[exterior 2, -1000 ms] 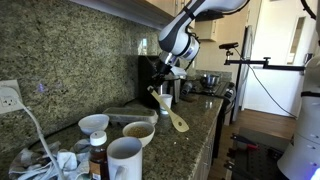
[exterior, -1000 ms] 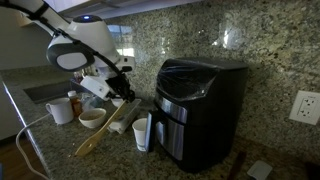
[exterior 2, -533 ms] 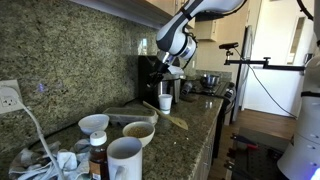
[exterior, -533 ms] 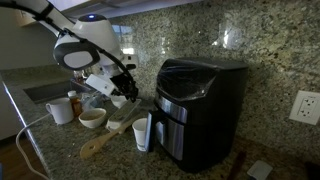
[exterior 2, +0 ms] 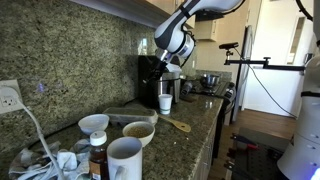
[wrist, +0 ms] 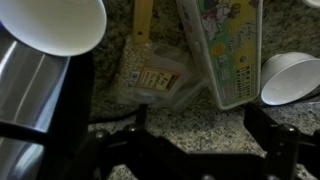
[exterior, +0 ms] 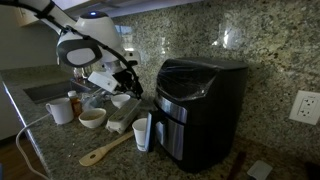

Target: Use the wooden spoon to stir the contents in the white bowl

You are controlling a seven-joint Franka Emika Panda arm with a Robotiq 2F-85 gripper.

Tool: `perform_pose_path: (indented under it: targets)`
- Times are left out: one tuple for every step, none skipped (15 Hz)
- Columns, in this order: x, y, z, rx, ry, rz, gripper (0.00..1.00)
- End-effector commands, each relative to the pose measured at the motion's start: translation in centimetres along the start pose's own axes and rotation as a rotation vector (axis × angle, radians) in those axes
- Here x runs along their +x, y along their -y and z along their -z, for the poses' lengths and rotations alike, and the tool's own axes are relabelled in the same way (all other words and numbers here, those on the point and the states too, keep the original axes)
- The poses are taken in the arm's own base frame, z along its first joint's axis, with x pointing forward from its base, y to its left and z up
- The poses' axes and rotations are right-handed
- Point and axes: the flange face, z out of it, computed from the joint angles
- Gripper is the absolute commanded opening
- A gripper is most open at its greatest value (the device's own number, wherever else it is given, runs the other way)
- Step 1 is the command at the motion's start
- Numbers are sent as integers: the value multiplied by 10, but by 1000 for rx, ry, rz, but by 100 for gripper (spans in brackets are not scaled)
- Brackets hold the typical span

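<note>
Black appliance (exterior: 200, 105) takes up the back of the counter (exterior: 55, 142), leaving a narrow working strip. Gripper (exterior: 127, 86) hangs above that strip, fingers (wrist: 265, 140) apart, nothing between them. White bowl (exterior: 92, 119) upright, tan-brown contents, no utensil inside. Wooden spoon (exterior: 105, 152) lies flat on the counter near the bowl, beside a white cup (exterior: 142, 132), clear of the gripper; judged: no stirring under way

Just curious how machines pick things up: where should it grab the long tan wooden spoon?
Probably mid-handle on the long tan wooden spoon, from straight above, jaws across the shaft: it lies flat on the granite counter, and the handle is slim and straight.
</note>
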Motion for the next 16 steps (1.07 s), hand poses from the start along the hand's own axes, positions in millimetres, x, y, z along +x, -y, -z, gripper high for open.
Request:
perform_pose_path:
  targets:
    - [16, 12, 27, 42, -12, 62, 100]
    - [18, 16, 34, 66, 1, 76, 100]
    - [20, 21, 41, 101, 27, 97, 100]
    - [20, 25, 49, 150, 72, 121, 100]
    - [18, 31, 53, 197, 113, 143, 100]
    - [15, 35, 59, 232, 163, 158, 100]
    - [13, 38, 66, 273, 212, 169, 100]
    - [9, 41, 73, 311, 259, 182, 100]
    - [6, 44, 80, 333, 318, 192, 100]
    - [2, 47, 88, 354, 379, 205, 100]
    - [-1, 48, 95, 377, 439, 220, 100]
    - [-5, 51, 102, 396, 502, 236, 100]
    - [-8, 53, 110, 410, 567, 250, 100]
    - [-11, 54, 120, 425, 626, 263, 100]
    - [-13, 55, 127, 444, 675, 275, 100]
    - [-15, 55, 132, 446, 712, 279, 100]
